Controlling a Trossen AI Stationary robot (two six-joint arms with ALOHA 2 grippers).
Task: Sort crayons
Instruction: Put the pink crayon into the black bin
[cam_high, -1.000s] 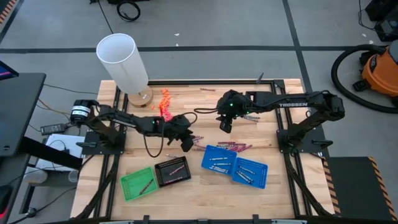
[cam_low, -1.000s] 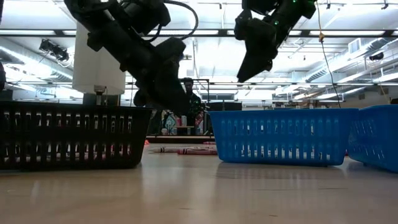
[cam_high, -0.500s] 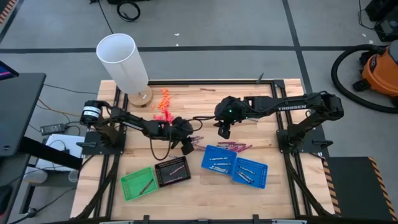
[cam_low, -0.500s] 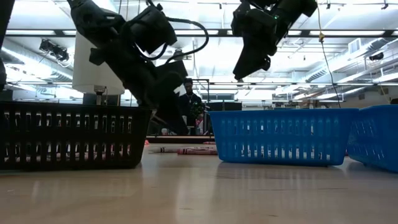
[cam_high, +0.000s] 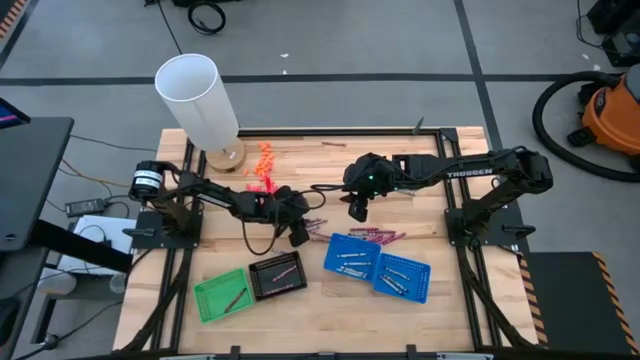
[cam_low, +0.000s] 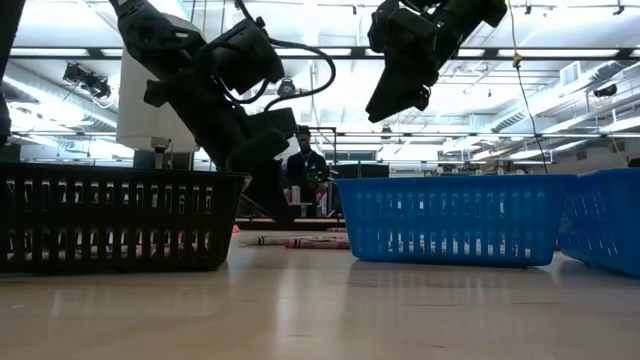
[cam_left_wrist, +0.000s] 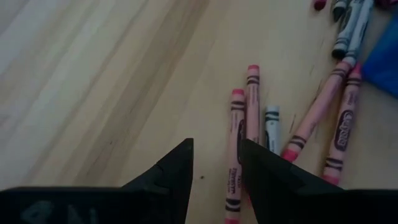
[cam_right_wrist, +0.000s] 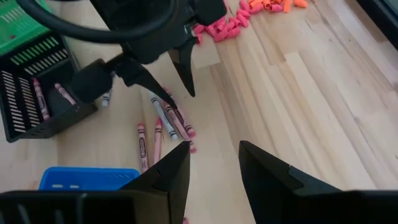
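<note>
Several magenta and grey crayons (cam_high: 318, 224) lie loose on the wooden table, with more (cam_high: 377, 236) beside the blue basket. My left gripper (cam_high: 298, 236) stands open and slants down just over them. In the left wrist view (cam_left_wrist: 214, 152) one pink crayon (cam_left_wrist: 237, 143) lies between its fingers, close to one of them, with a second pink crayon (cam_left_wrist: 252, 106) and a grey one (cam_left_wrist: 272, 127) next to it. Whether it touches the crayon I cannot tell. My right gripper (cam_high: 357, 212) hangs open well above the table (cam_low: 385, 105), looking down on the same crayons (cam_right_wrist: 163, 118).
Near the front stand a green basket (cam_high: 222, 293), a black basket (cam_high: 277, 275) and two blue baskets (cam_high: 350, 258) (cam_high: 400, 277), each holding crayons. A tall white cylinder (cam_high: 197, 100) and a heap of orange-pink pieces (cam_high: 263, 160) sit at the far left. A person (cam_low: 303, 165) stands in the room behind.
My left gripper has sunk toward the table, down to the loose crayons, and has rolled about its own axis on the way. Its fingers have stayed open. The crayons have not moved.
</note>
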